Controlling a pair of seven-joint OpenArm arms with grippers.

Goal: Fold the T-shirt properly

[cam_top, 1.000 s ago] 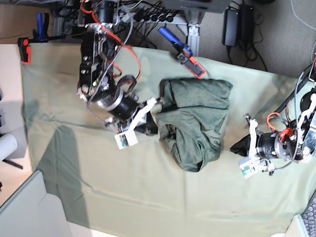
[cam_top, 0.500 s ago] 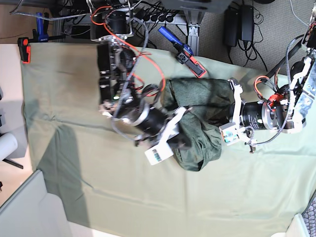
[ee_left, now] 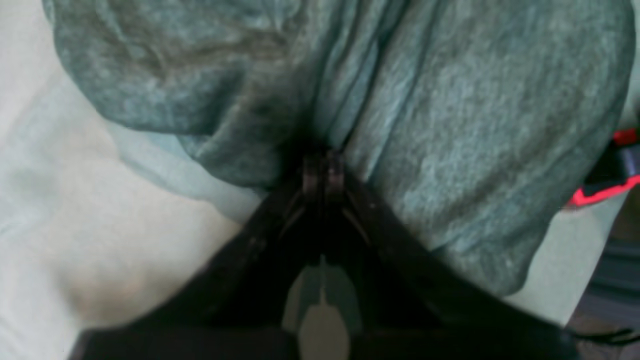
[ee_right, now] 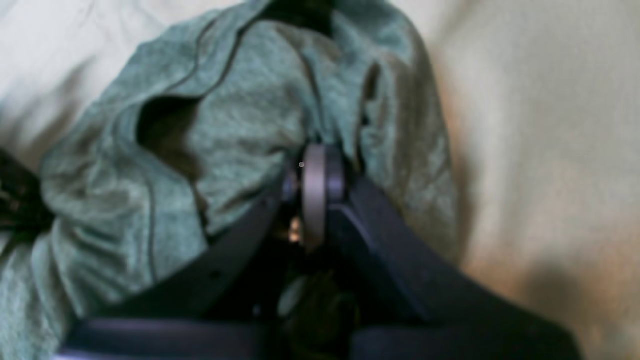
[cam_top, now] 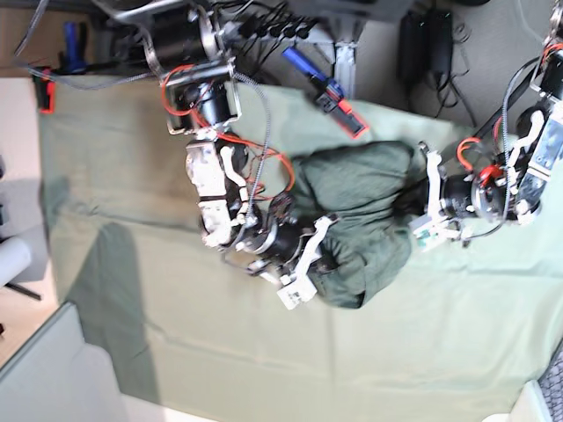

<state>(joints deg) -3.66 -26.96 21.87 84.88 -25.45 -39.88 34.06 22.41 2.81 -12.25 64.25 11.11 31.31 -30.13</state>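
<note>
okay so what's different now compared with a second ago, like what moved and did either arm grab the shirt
Both arms closed in on the T-shirt from opposite sides. The left pincer, which was off beside it, now pinches a fold; the right pincer has pushed in and grips the other side. The shirt stays bunched in the same spot on the table cloth.

1. The T-shirt [cam_top: 361, 224] lies bunched on the worktop [cam_top: 114, 167].
2. The right end effector [cam_top: 327, 255] touches the T-shirt's left edge.
3. The left end effector [cam_top: 406, 215] touches its right edge.
4. A clamp [cam_top: 339, 107] sits behind the T-shirt.
</note>
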